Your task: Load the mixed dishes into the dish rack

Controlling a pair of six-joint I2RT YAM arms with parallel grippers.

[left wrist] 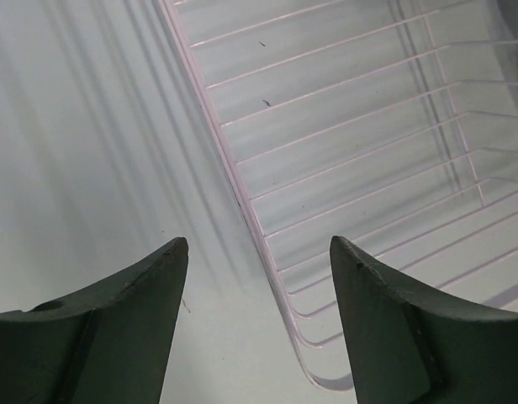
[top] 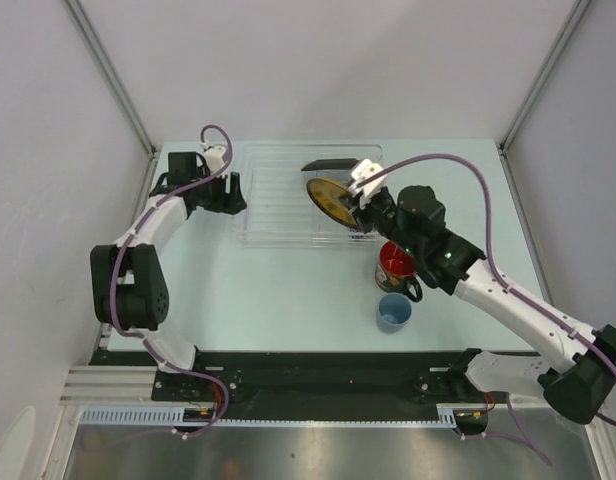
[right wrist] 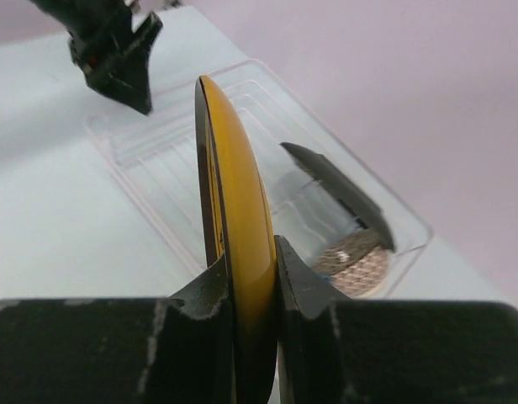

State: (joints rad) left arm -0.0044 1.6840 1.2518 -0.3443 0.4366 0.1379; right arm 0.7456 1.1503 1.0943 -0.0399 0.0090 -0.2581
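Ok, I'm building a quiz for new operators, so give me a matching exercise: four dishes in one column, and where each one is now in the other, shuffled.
Dishes
1. saucer
2. mug
3. cup
4. black plate

Places
A. standing on edge in the rack
B. clamped in the right gripper
C. on the table, nearest the arm bases
D. on the table, between cup and rack

Pairs: 1-B, 2-D, 3-C, 4-A

left gripper (left wrist: 257, 242) fingers apart; dish rack (left wrist: 368, 126) edge between
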